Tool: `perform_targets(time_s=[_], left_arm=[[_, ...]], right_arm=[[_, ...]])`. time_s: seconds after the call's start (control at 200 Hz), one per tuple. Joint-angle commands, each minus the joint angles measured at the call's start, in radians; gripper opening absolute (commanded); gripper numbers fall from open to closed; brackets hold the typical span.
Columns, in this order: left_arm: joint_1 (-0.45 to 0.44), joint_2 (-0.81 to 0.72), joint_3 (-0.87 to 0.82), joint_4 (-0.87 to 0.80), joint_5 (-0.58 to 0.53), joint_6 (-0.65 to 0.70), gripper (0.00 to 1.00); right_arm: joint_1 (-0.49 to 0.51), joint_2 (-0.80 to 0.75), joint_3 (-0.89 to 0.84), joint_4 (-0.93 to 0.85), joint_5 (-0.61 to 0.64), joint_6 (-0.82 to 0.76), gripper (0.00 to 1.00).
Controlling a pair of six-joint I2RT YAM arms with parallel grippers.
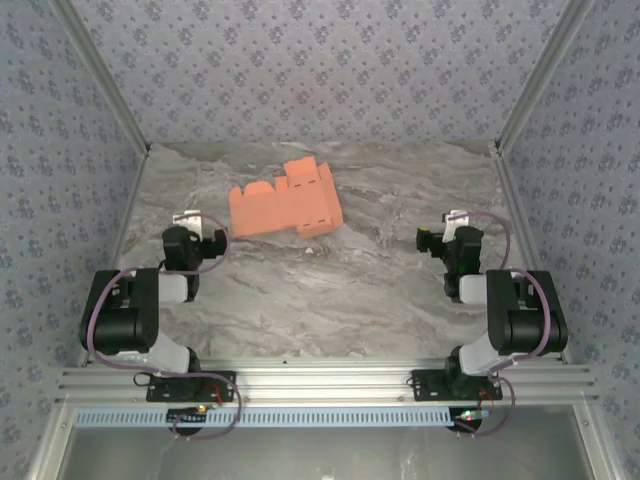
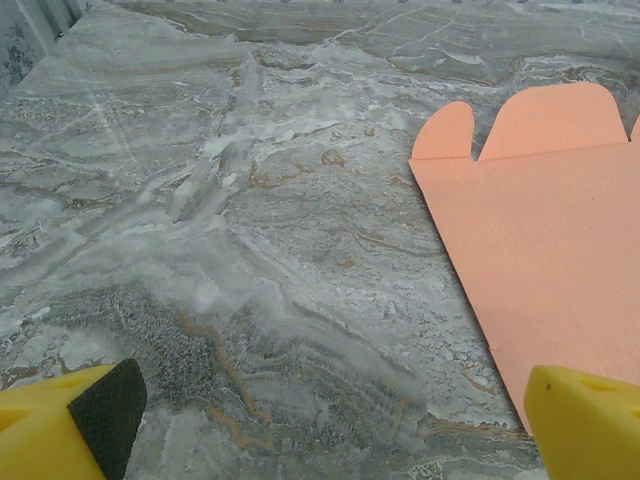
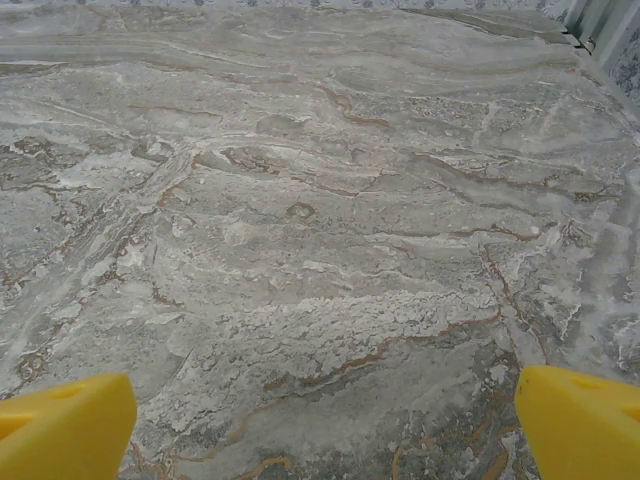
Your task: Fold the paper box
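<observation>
While the paper box [image 1: 285, 203] lies on the tabletop [image 1: 340, 290], its card seems light, flimsy; pinch a tabbed edge; left gripper [image 2: 330, 425] and right gripper [image 3: 325, 425] both gape wide, empty.

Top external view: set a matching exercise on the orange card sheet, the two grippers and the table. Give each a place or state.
1. orange-salmon die-cut card paper box
2. yellow-fingered left gripper
3. yellow-fingered right gripper
4. grey marbled table

A. open over bare marble
B. open, orange card beside one finger
C. carries the card
D. lies left of centre, in the far half

Pairs: 1-D, 2-B, 3-A, 4-C
</observation>
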Motion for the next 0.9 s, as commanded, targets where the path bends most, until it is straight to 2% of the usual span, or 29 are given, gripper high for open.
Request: perform_targets(time_s=[0.0, 0.655, 0.74, 0.815, 0.894], left_arm=[[0.007, -0.004, 0.024, -0.006, -0.006, -0.010, 0.99], [0.007, -0.009, 0.025, -0.010, -0.006, -0.009, 0.99], [0.005, -0.084, 0.027, -0.072, -0.012, -0.011, 0.99], [-0.033, -0.194, 0.037, -0.176, -0.064, 0.012, 0.99], [-0.104, -0.337, 0.066, -0.324, -0.139, 0.035, 0.99]], right_arm=[[0.000, 0.003, 0.014, 0.001, -0.002, 0.012, 1.00], [-0.021, -0.011, 0.014, -0.008, -0.006, 0.042, 1.00], [-0.041, -0.085, 0.024, -0.082, -0.013, 0.058, 1.00], [-0.038, -0.197, 0.023, -0.163, -0.046, 0.039, 1.00], [-0.026, -0.350, 0.088, -0.366, -0.058, 0.070, 1.00]])
